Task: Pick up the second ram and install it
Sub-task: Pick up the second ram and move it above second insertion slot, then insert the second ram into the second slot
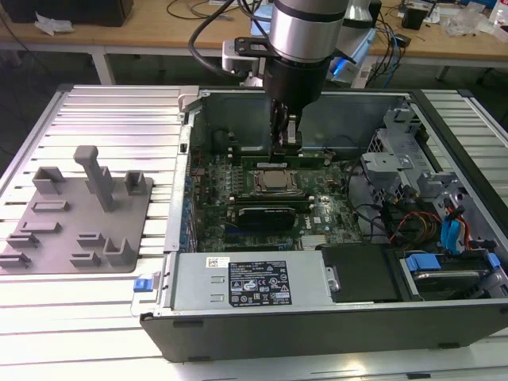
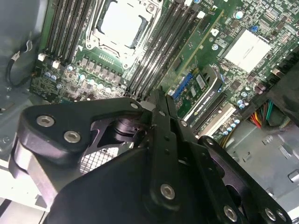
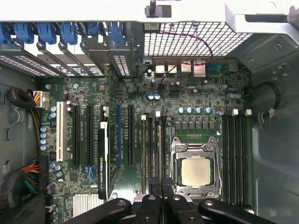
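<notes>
Fixture blocks [image 1: 79, 210] of grey plastic stand on the ribbed table [image 1: 119, 111] at the exterior view's left, well apart from the open computer case [image 1: 317, 329], whose near wall ends above the frame's lower edge. Over the middle of the case the arm [image 1: 305, 32] hangs from above, its upper part out of frame. The gripper [image 1: 286, 143] sits low over the motherboard [image 1: 333, 210], on the far side of the CPU socket [image 1: 274, 182]. The second ram [image 1: 313, 158] shows there as a thin green strip, its middle hidden behind the gripper. Its long axis runs from the exterior view's left to its right, parallel to the socket's far edge and to the black expansion card [image 1: 266, 214] on the near side. It is held on edge above the board, not yet in a slot. In both wrist views the gripper [image 2: 161, 95] [image 3: 161, 183] has its two fingers [image 2: 156, 126] drawn almost together, pinching the board's upper edge, though the contact itself is covered by them. From the fingertips the second ram [image 2: 196, 44] [image 3: 159, 149] stretches straight away, edge-on in the first, beside the socket [image 2: 121, 23] [image 3: 196, 170]; its chips show in the second, its label in the exterior view. At the exterior view's right, a drive cage [image 1: 397, 171] and coloured cables [image 1: 444, 226] crowd the case's end.
</notes>
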Tool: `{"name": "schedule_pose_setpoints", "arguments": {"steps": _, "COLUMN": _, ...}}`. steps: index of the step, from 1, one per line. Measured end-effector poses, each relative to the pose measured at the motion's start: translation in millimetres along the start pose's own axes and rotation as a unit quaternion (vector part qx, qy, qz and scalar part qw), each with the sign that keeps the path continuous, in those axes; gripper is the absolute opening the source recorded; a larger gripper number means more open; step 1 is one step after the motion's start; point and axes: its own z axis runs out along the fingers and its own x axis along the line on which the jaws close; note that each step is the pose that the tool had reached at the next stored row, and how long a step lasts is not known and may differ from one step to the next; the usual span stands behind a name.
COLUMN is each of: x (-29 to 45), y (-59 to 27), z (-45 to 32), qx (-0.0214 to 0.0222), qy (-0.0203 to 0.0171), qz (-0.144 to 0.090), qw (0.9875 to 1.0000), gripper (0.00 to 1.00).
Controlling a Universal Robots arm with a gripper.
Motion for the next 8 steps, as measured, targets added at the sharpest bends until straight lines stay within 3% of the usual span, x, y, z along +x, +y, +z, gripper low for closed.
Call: {"name": "schedule_pose_setpoints", "arguments": {"steps": 8, "x": -0.5, "y": 0.0, "z": 0.4, "qx": 0.0000, "qy": 0.0000, "qz": 0.000, "qw": 1.0000, "gripper": 0.09}}
